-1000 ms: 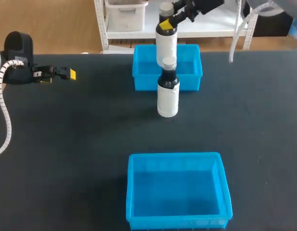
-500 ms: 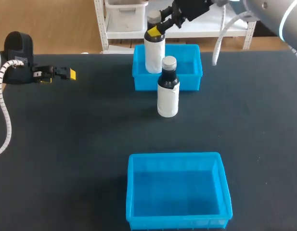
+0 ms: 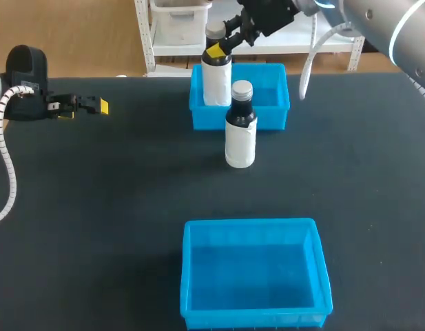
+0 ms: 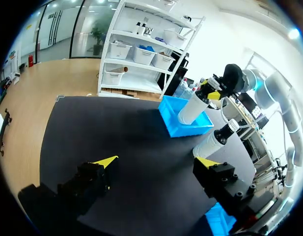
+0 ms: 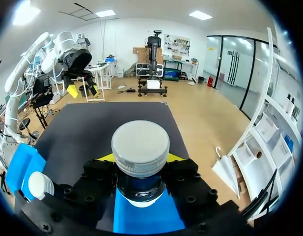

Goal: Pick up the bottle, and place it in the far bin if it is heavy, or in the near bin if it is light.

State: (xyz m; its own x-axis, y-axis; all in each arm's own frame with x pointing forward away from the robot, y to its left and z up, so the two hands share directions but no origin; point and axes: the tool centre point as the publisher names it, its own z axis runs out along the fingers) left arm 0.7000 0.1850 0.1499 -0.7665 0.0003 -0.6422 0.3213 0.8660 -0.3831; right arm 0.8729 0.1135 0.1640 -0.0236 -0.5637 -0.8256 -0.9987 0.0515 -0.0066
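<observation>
Placement step. White grey-capped plastic bottle [image 3: 216, 83] clamped at neck in right fingers [image 3: 214, 52], over far blue plastic bin [image 3: 267, 118], possibly inside rim. Next: lower, release upright. Left fingers [image 3: 102, 107] spread, empty.

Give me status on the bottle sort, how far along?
Done: one bottle is lifted, the right pincer shut on its neck. In hand: it hangs at the far bin's left end; touchdown can't be told, and it's not yet released. Left: release it. A second bottle stands on the table before that bin; the near bin holds nothing; the left pincer sits open, aside.
</observation>
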